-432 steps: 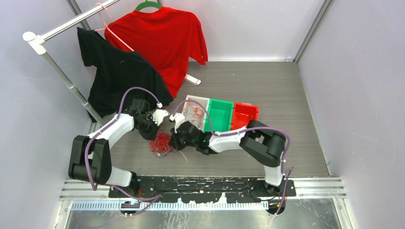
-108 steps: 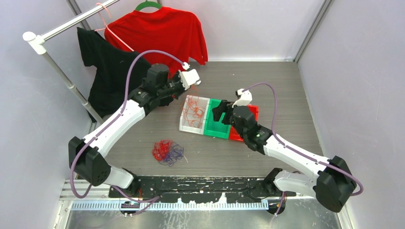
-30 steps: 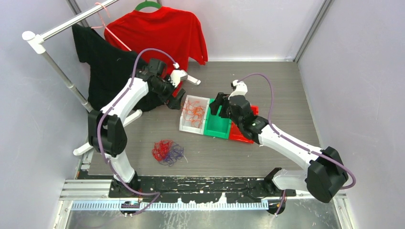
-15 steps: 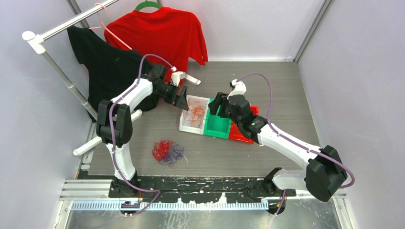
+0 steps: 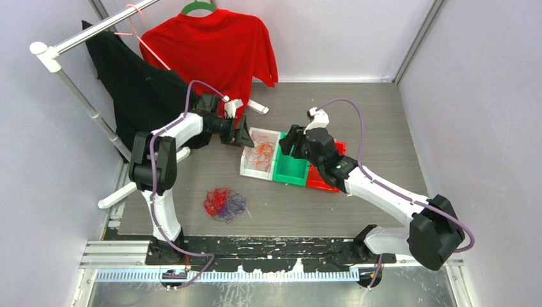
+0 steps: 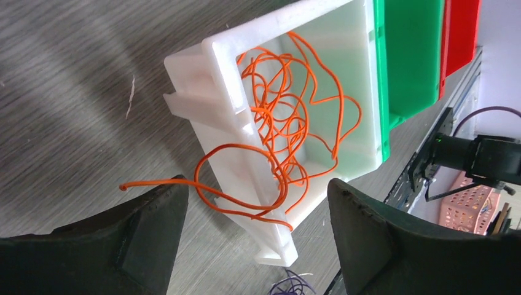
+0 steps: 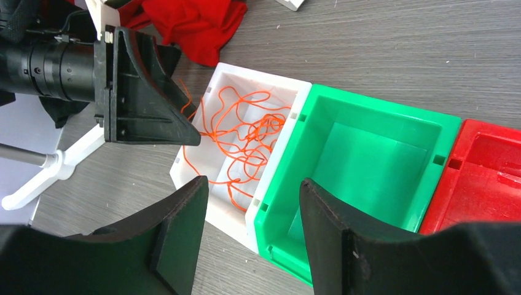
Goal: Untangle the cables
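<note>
Loose orange cables (image 5: 261, 150) fill the white bin (image 5: 254, 173). In the left wrist view one loop of the orange cables (image 6: 289, 117) spills over the bin's rim (image 6: 221, 80), and its free end lies by my left finger. A red and blue-purple tangle (image 5: 222, 203) lies on the floor nearer the bases. My left gripper (image 5: 245, 135) hovers open at the bin's left rim, holding nothing. My right gripper (image 5: 291, 142) hangs open above the border of the white and green bins (image 7: 368, 160), empty.
A red bin (image 5: 337, 149) adjoins the green one on the right. A clothes rack (image 5: 83, 96) with a black shirt (image 5: 137, 89) and a red shirt (image 5: 211, 51) stands at the back left, with its white foot (image 5: 118, 195) on the floor. Walls close in on both sides.
My left gripper has swung up and right to the white bin's left rim, and the black shirt has swung left. The right arm has moved up and right. Both grippers' jaws have opened.
</note>
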Motion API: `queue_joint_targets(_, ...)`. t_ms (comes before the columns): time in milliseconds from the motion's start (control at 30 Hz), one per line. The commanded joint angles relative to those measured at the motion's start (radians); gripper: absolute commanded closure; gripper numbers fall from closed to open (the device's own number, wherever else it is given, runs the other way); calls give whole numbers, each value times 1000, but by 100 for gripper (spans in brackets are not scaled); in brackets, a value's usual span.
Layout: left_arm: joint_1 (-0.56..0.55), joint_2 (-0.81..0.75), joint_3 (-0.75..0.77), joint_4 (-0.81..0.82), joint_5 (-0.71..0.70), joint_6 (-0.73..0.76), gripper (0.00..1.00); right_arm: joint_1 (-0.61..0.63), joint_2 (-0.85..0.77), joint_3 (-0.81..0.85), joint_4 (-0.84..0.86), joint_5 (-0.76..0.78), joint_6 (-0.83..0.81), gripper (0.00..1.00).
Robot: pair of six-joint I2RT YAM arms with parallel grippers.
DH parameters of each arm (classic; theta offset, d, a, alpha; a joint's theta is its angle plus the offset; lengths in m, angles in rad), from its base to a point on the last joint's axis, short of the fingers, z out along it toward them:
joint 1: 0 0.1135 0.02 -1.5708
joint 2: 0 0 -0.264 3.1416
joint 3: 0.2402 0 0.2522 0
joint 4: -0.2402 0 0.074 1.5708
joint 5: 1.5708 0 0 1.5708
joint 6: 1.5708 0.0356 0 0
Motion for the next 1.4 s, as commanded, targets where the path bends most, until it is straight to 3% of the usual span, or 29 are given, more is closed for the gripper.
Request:
queue_joint_targets(0,6,-11,-9,124,62,-92,19,-2,-19,-8,70,-14,12,39)
queue_joint_targets(433,11,-45,-30,177,34,-110,32,-2,-32,-36,92,-23,20,42)
queue_joint_targets(767,11,-140,-65,174,-74,-47,52,-2,-25,-57,120,-39,42,43)
queue_joint_targets(1167,8,-133,-66,163,-25,-78,57,-2,-53,-86,119,-33,46,45)
queue_joint_targets(1367,18,-158,-56,130,-89,-27,59,-2,-56,-88,119,-35,40,45)
